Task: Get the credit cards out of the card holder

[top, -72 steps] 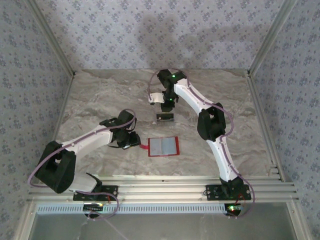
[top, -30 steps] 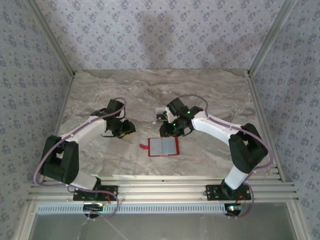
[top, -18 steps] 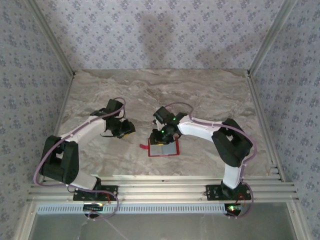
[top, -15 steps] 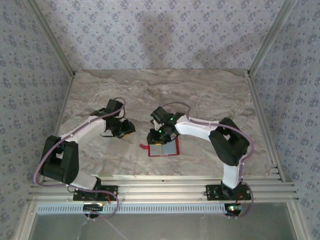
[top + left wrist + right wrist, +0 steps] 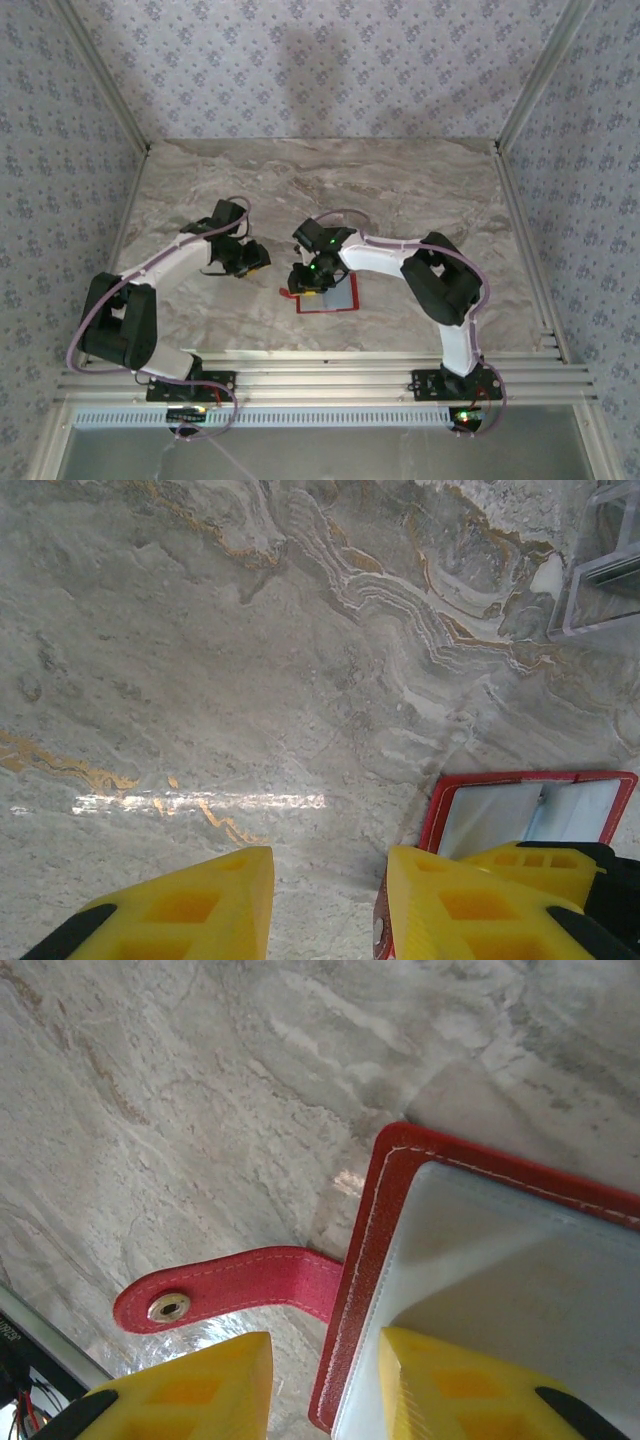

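R gripper [image 5: 325, 1370] hangs w/ jaws apart, clenched on nothing, straddling the tab-side edge of the card holder [image 5: 365, 1230]. One finger sits over the pale pocket [image 5: 500, 1270], the other over bare table [image 5: 150, 1080], w/ the snap tab [image 5: 250, 1272] just beyond it. Holder lies open & flat right beneath. Over the last sec or so this arm has swung in from farther out on the table to this edge, so it's prob. lining up another pull. Whether any of the credit cards remain in that pocket I can't tell. L gripper [image 5: 330, 880], jaws apart & empty, has shifted a little farther out on the table; holder sits just off its right finger.
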